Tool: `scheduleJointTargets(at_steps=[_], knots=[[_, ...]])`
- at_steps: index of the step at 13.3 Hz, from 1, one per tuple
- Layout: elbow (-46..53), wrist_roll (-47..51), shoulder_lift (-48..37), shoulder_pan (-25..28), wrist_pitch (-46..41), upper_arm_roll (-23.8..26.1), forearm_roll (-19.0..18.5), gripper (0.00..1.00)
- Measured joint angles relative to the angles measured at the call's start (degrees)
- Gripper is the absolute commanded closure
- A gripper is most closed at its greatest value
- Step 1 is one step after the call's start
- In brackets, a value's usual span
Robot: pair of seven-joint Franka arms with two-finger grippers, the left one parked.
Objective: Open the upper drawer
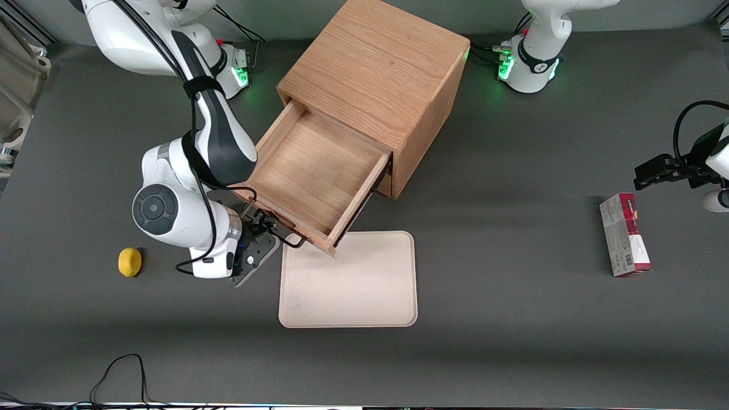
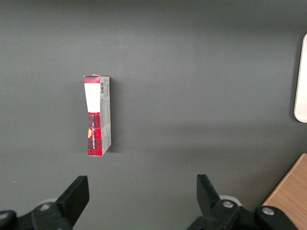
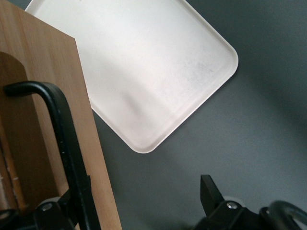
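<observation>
You have the upper drawer pulled well out of the cabinet, which stands near the table edge farthest from the front camera. Your gripper sits at the drawer front, its fingers apart with the black bar handle between them. The beige tray lies nearer the camera, partly under the drawer's corner.

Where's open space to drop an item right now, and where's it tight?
Free: the tray, the pulled-out upper drawer, bare mat between cabinet and red box. Tight: the drawer front, where the open gripper sits at the handle, lemon beside the arm.
</observation>
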Motion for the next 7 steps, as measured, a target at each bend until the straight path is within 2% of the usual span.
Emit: scheduleJointTargets(at_steps=[4,7], knots=[[1.19,0.0,0.09,0.07,-0.86,0.09,0.0,0.0],[6.26,0.0,0.04,0.01,-5.36,0.04,0.0,0.0]])
